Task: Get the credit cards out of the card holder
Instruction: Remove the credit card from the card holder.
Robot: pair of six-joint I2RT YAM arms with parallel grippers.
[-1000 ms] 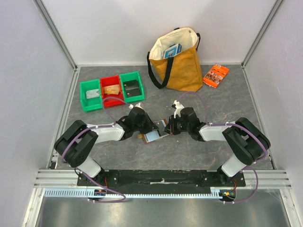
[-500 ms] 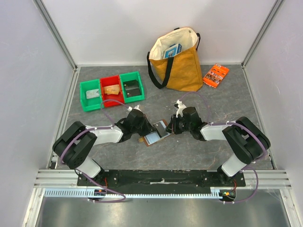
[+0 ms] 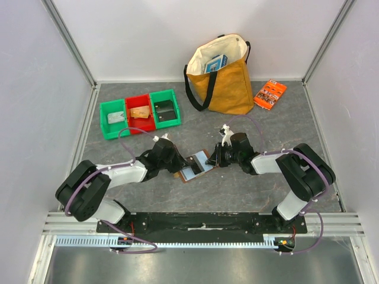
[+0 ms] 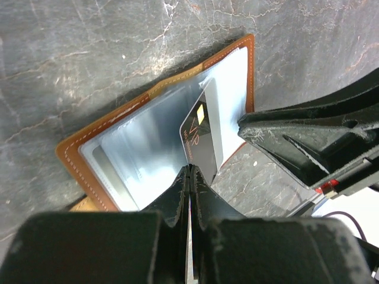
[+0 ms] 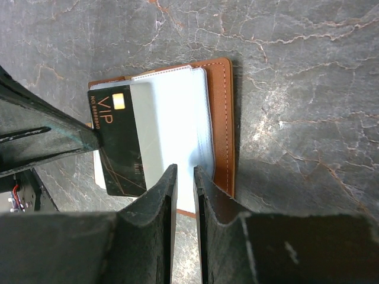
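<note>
I see left gripper [image 4: 190, 177] clamped tight on black VIP card [image 4: 202, 142], card partly out of open card holder [image 4: 70, 158] lying flat on table [image 4: 89, 47]. right gripper [image 5: 185, 177] nearly closed at card holder edge; can't tell if gripping.

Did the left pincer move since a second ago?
Yes. The left pincer, shut on the black VIP card, has pulled back a little to the left and toward the near edge, farther from the red bin.
</note>
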